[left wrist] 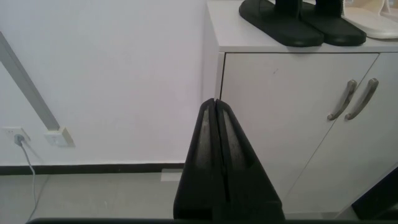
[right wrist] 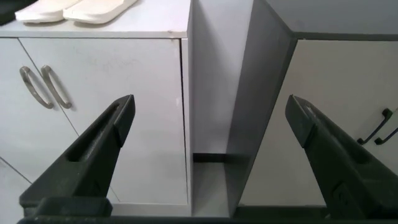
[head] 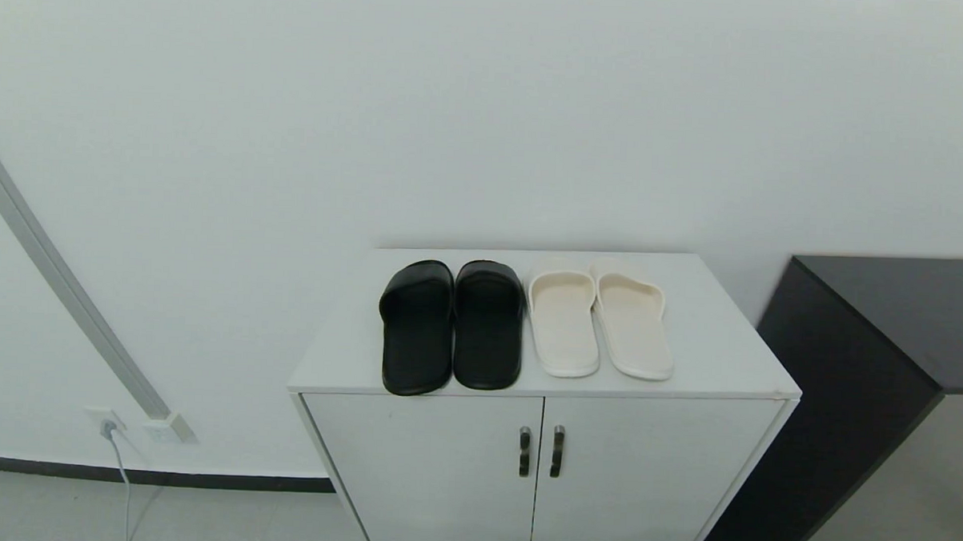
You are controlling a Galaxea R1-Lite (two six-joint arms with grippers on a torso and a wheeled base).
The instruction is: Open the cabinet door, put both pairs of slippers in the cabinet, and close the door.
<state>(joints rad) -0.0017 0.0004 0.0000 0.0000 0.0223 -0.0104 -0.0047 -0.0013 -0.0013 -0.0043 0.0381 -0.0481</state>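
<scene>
Left tool [left wrist: 215, 107] pressed flat, right tool [right wrist: 211, 107] splayed wide, matte black slippers [head: 423, 332]

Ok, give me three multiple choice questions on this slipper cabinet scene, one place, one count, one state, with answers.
1. Where is the black pair of slippers?
A. inside the cabinet
B. on the cabinet top, left of the cream pair
C. on the floor

2. How many handles do the cabinet doors carry?
A. one
B. two
C. four

3. How do the left gripper's jaws stand?
A. shut
B. wide open
C. clamped on a slipper

Answers: 1 B, both pairs lie side by side up there, black on the left. 2 B, one handle beside each door's inner edge. 3 A, the jaws press together with nothing between.
</scene>
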